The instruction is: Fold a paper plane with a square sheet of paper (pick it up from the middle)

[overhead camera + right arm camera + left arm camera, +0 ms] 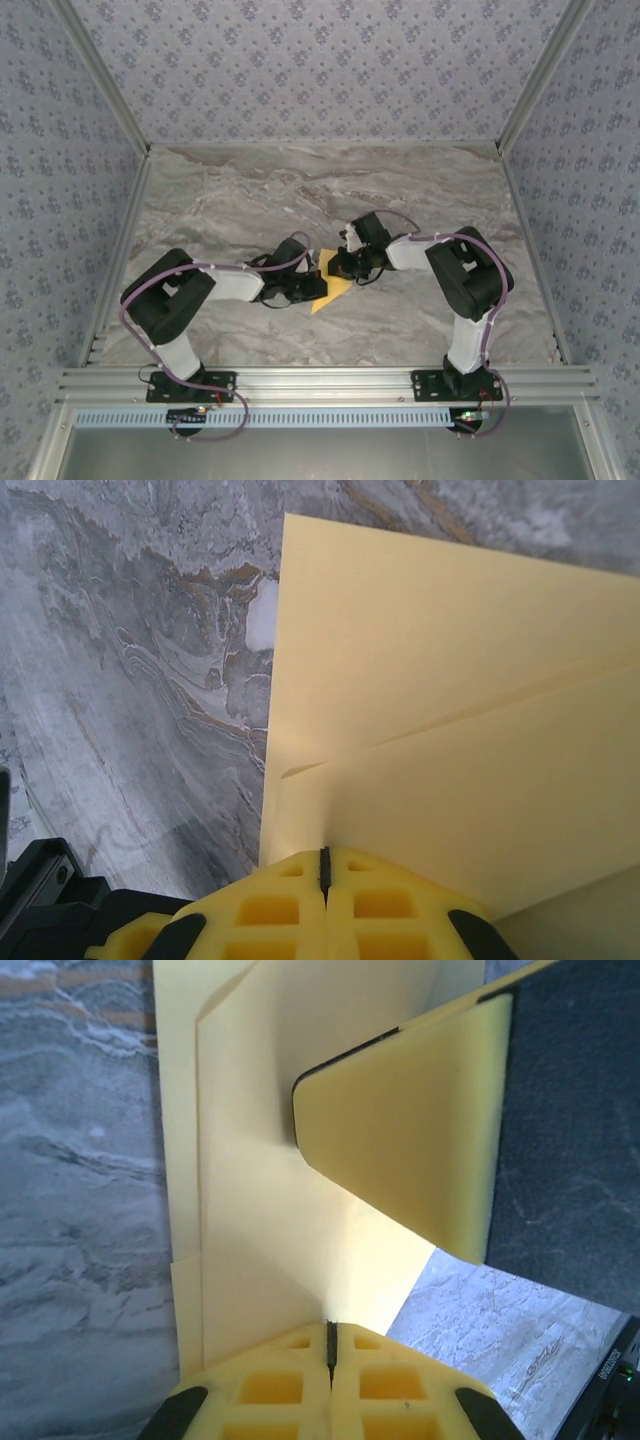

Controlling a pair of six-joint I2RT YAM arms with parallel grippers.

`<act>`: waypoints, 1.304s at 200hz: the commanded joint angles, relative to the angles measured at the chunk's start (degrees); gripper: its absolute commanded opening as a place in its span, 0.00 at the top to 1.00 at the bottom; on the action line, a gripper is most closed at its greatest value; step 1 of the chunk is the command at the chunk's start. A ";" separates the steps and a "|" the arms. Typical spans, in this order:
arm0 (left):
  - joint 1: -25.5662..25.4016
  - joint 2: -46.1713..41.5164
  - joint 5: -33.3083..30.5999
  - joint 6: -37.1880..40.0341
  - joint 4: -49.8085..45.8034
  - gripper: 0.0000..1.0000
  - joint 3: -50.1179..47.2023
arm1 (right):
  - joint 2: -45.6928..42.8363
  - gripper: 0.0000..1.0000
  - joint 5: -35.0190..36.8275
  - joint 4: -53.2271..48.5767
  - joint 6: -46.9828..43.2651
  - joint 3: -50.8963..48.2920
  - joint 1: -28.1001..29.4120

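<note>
Here, both jaws pinch the folded sheet of paper (332, 293) at the middle of the tabletop (250, 190).
Left jaws clench it from the left, right jaws from the far right.

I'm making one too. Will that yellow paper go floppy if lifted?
Probably floppy: the paper looks thin. Its folded layers may stiffen it slightly. It seems light, so it could slide on the smooth table.

Paper (333, 292) on table (230, 190), centre
</note>
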 commanded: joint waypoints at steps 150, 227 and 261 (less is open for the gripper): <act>-3.14 -10.40 2.65 4.86 -14.18 1.00 -11.36 | 4.66 1.00 7.76 -9.49 -1.21 0.49 -0.50; -3.11 -13.92 1.82 7.08 -19.76 1.00 -9.65 | 4.50 1.00 7.21 -9.85 -1.18 1.17 -0.40; -1.98 -19.11 -1.84 7.75 -21.86 0.93 -3.57 | 0.87 1.00 3.24 -9.20 -0.65 4.15 0.19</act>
